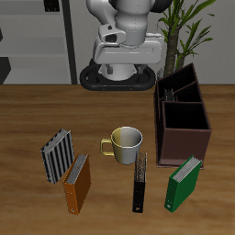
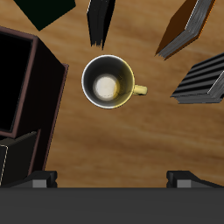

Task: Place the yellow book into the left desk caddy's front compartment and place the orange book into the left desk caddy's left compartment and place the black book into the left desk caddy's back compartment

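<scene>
Item: yellow book (image 1: 57, 154), standing near the table's front edge beside the orange book (image 1: 78, 184). Gripper (image 2: 112, 179) high above the mug (image 1: 125, 142), jaws apart, empty. Advice: descend squarely astride the cover before closing.

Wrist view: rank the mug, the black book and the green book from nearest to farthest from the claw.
1. Mug: nearest, almost straight under the open claw.
2. Black book: past the mug, toward the table's front edge.
3. Green book: farthest, beside the black book, with only a corner in view.
</scene>
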